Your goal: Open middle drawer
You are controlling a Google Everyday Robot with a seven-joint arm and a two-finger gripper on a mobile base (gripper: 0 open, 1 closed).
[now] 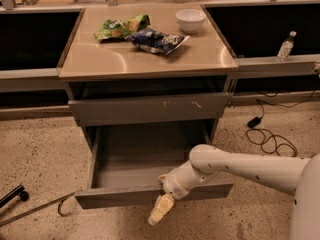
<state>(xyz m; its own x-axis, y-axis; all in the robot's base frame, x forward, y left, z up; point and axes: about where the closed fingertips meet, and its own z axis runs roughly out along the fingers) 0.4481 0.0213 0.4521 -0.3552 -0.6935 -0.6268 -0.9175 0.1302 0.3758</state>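
Note:
The middle drawer (115, 197) is a grey metal drawer with a plain front. It stands pulled far out of the cabinet, and its shallow grey tray (140, 159) is bare. My gripper (160, 211) straddles the top edge of the drawer's front, right of its middle, pointing down towards the floor. My white arm (240, 166) reaches in from the right, across the right part of the drawer front. Above it, the taller grey front with pale scratch marks (150, 109) is nearly closed.
On the cabinet top (100, 59) lie a green snack bag (120, 28), a blue snack bag (157, 40) and a white bowl (190, 20). A water bottle (285, 46) stands on the right ledge. A black cable (267, 136) lies on the floor at right, and a black wheel (15, 194) at left.

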